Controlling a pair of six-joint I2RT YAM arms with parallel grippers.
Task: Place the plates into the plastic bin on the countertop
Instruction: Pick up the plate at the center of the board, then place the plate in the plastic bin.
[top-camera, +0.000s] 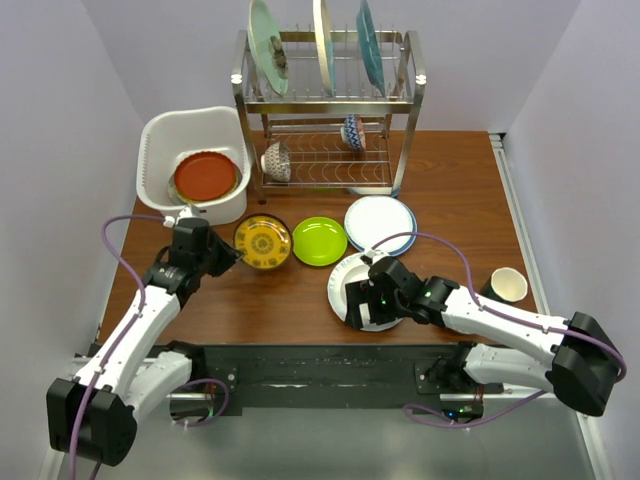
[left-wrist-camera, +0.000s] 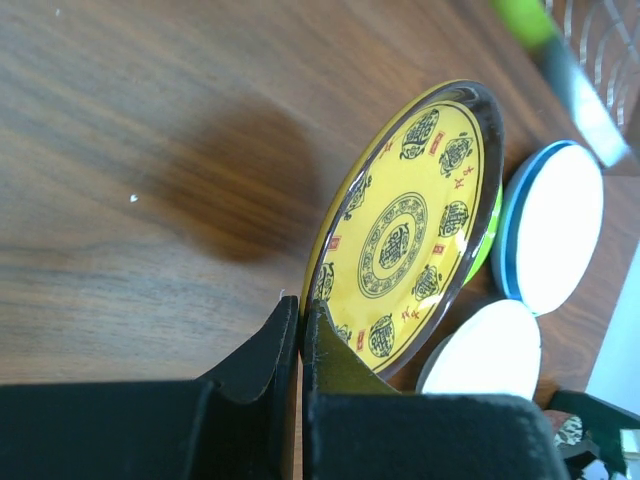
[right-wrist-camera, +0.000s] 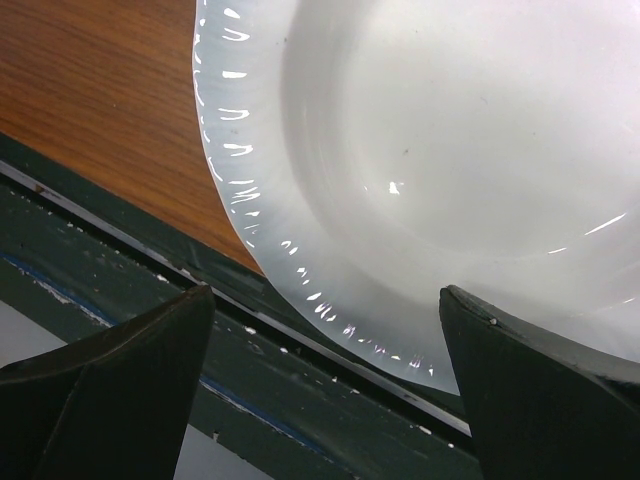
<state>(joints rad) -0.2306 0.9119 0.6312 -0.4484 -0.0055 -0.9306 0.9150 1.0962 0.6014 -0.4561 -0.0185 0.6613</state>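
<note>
Pinches rim of tilted yellow plate (left-wrist-camera: 400, 230) in left gripper (left-wrist-camera: 300, 310), jaws closed tight, centre-left. Hangs right gripper (right-wrist-camera: 325, 290) spread wide astride edge of white plate (right-wrist-camera: 450, 150), lower centre, clasping nothing. Shows orange-red plate (top-camera: 205, 175) inside plastic bin (top-camera: 152, 160), upper left.

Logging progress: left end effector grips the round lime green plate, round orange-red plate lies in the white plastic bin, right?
No: the left wrist view shows the left end effector gripping the round yellow patterned plate instead. The round orange-red plate is in the white plastic bin.
</note>
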